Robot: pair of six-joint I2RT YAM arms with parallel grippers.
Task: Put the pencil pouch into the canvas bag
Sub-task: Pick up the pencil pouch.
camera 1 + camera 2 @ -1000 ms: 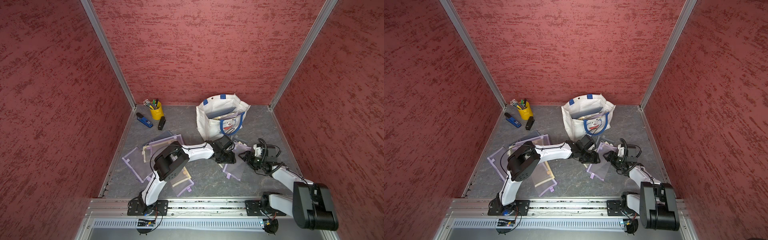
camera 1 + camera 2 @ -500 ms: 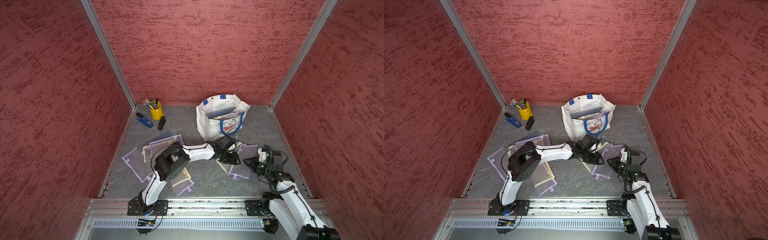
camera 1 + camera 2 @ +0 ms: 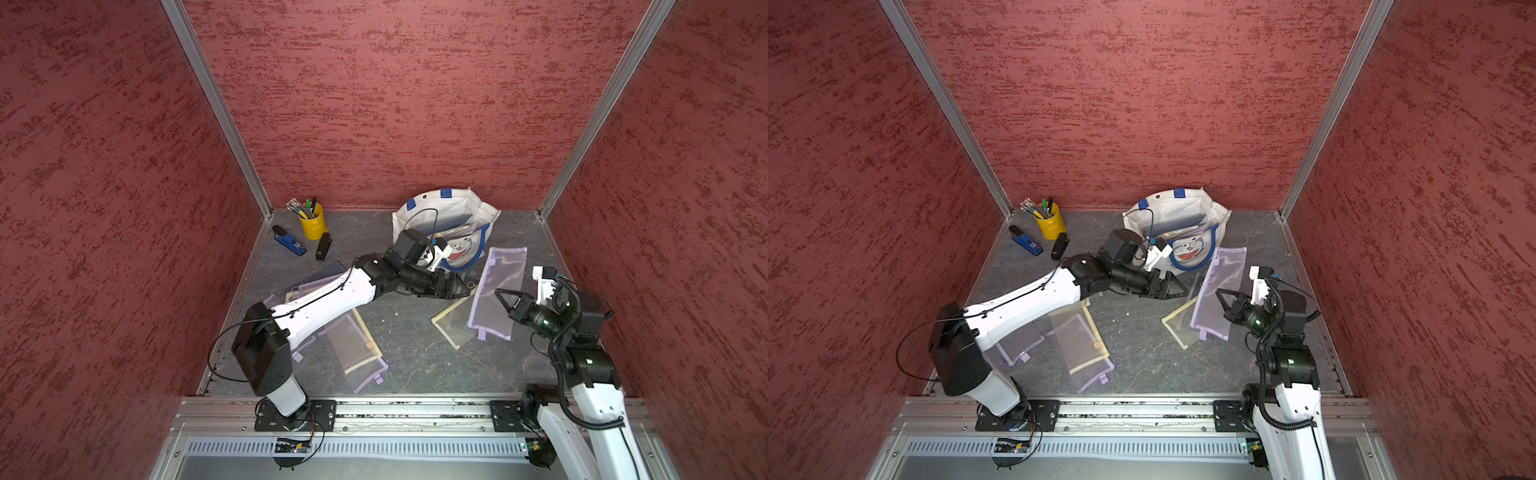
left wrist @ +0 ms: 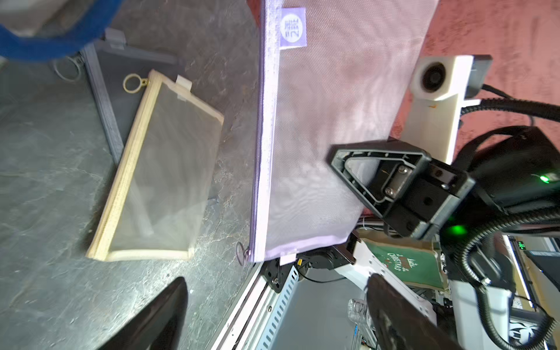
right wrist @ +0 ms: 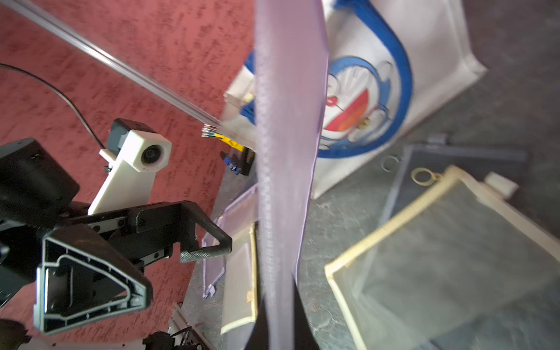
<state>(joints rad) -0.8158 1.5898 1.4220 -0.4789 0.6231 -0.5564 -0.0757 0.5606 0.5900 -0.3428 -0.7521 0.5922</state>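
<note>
One labelled pencil pouch [image 4: 318, 106], wrist view

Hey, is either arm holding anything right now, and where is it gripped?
The right gripper is shut on the purple pencil pouch, pinching its long edge opposite the zipper. The left gripper is open, empty.

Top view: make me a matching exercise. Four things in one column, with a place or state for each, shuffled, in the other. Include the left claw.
Things
1. right-hand purple pouch
2. tan-edged pouch
3. yellow cup
4. left claw

Places and states
A. lying flat on the table
B. open, gripping nothing
C. held up, pinched in the shut right claw
D. standing in the far left corner, pens inside

Pairs: 1-C, 2-A, 3-D, 4-B
</note>
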